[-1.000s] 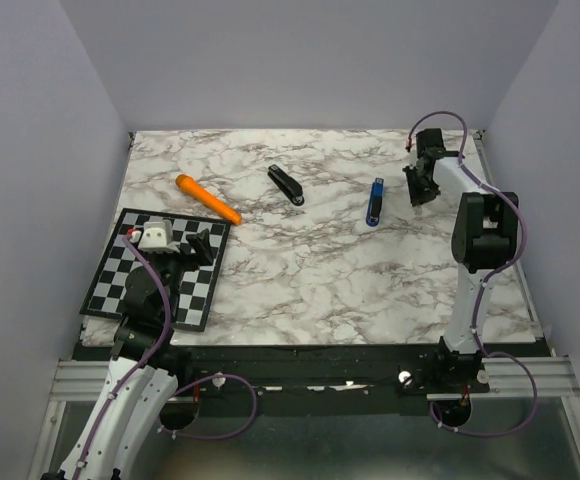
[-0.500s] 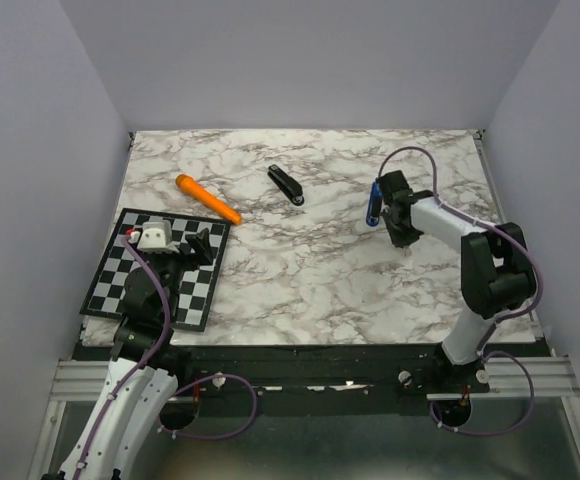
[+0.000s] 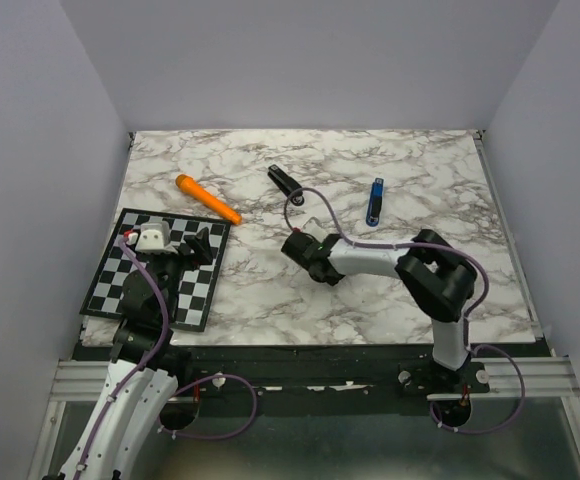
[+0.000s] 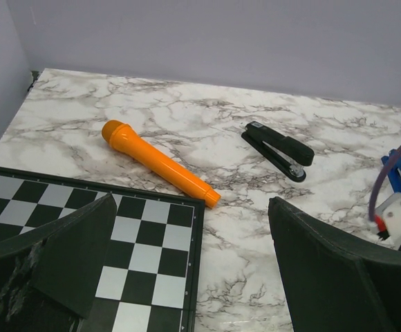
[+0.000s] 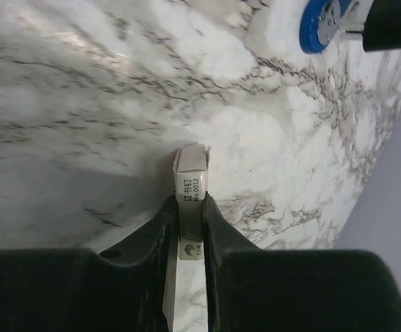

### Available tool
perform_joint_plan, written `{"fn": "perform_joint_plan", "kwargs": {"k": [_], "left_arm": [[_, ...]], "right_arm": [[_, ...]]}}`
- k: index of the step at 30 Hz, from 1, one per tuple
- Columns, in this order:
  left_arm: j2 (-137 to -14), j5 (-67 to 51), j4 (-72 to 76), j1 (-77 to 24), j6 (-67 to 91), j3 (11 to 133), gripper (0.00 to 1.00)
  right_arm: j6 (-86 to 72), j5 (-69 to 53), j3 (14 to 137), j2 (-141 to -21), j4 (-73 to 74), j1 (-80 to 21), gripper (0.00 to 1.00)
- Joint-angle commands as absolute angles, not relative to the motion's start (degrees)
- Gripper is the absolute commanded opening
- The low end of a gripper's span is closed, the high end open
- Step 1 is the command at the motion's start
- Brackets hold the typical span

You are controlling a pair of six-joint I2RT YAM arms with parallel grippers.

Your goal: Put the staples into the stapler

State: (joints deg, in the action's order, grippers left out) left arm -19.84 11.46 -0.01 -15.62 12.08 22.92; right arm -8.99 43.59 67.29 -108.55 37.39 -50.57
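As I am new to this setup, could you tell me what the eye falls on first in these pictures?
The right arm reaches across the marble table, with the right gripper clamped on a small whitish cardboard box that has a printed label. Next comes the bright orange marker-like stick at the far left, just beyond the black-and-white checkerboard. The black stapler lies at far centre.

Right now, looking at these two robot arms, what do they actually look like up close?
Both the left arm and right arm mix black joints with pale grey-white links. A thin purple cable loops along each. The left gripper has a white block with a red dot behind it; its fingers are broad dark wedges. The right gripper has the same broad black fingers.
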Motion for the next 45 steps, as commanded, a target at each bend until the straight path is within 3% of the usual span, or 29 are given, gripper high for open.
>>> {"fn": "perform_joint_plan", "kwargs": {"k": [1,5,9,15,21,27,38,45], "left_arm": [[-18.8,10.8,0.1,-15.8,12.5,22.8,0.99],[-18.6,11.2,0.1,-15.8,12.5,22.7,0.99],[-18.8,11.2,0.4,-15.8,12.5,22.7,0.99],[-19.3,10.7,0.4,-15.8,12.5,22.6,0.99],[-20.3,9.1,0.4,-15.9,12.6,22.7,0.99],[-20.7,8.4,-2.1,-15.9,12.8,23.6,0.99],[-20.8,4.5,-8.7,-15.9,12.6,27.2,0.99],[-20.9,2.0,-9.8,-15.9,12.1,28.1,0.99]], "right_arm": [[-13.2,53.3,73.1,-115.5,41.4,-57.1,0.25],[-14.5,50.9,76.1,-117.9,43.1,-63.0,0.35],[-15.4,47.2,77.6,-118.2,44.6,-66.4,0.54],[-16.4,36.7,73.9,-108.6,43.0,-66.6,0.69],[-12.5,19.1,65.8,-97.2,35.7,-58.8,0.73],[-7.9,6.7,60.9,-96.1,28.7,-50.5,0.74],[-3.6,1.6,62.5,-104.1,23.0,-46.3,0.74],[1.5,-1.6,64.1,-101.3,25.6,-46.5,0.71]]}}
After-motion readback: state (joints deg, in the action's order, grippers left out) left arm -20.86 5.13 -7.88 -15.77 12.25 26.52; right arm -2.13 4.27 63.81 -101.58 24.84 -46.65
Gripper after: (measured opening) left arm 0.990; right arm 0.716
